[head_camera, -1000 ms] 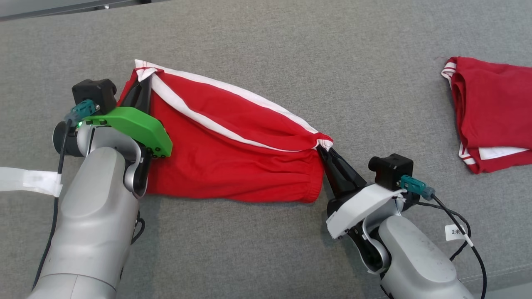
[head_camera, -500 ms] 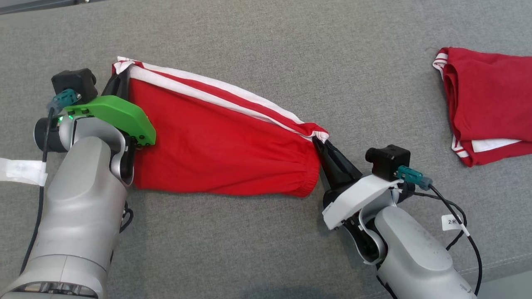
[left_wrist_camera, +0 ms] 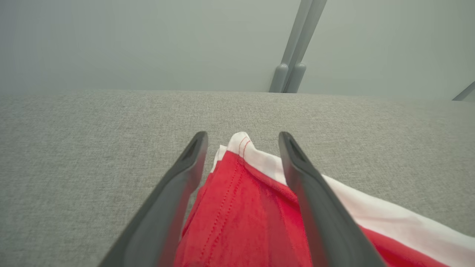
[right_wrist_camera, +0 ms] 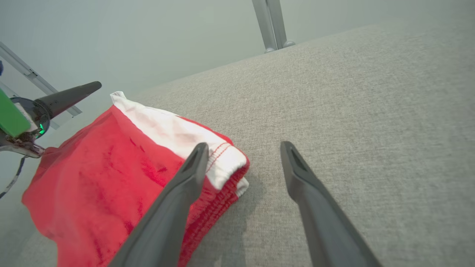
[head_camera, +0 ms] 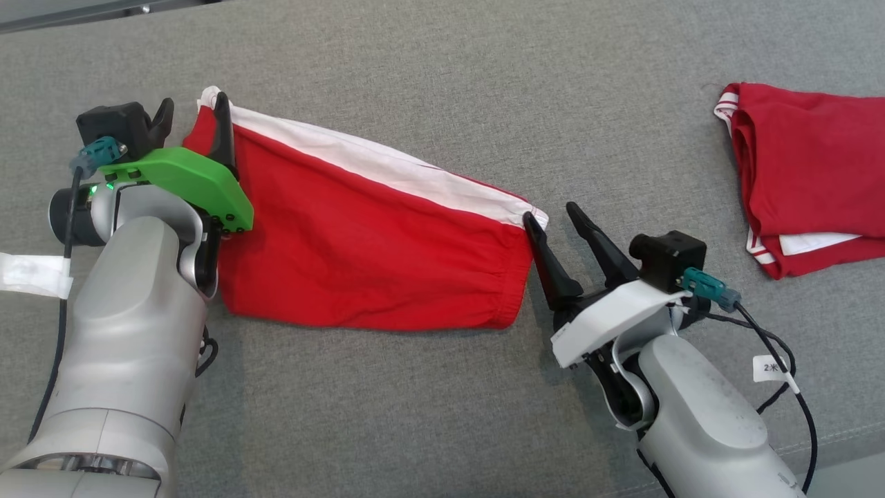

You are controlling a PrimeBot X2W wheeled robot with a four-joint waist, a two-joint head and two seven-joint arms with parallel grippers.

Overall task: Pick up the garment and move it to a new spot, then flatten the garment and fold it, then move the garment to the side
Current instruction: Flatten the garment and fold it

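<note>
The garment (head_camera: 359, 256), red shorts with a white band along the far edge, lies folded and flat on the grey surface. My left gripper (head_camera: 193, 114) stands open at its far left corner. In the left wrist view that corner (left_wrist_camera: 241, 142) lies loose between the spread fingers of my left gripper (left_wrist_camera: 242, 136). At the garment's right end my right gripper (head_camera: 551, 214) is open, and one finger (head_camera: 546, 263) touches the hem. In the right wrist view the right gripper (right_wrist_camera: 243, 145) is open, one finger (right_wrist_camera: 185, 181) over the garment's corner (right_wrist_camera: 226, 159), the other over bare cloth.
A second red garment (head_camera: 809, 173) lies folded at the right edge of the grey fabric surface (head_camera: 442, 415). A white tape strip (head_camera: 31, 273) hangs at the left. The surface's far edge (head_camera: 104, 10) runs along the top left.
Both grippers have opened and let go of the garment's corners. The garment has settled flat, its white band now a broad strip along the far edge.
</note>
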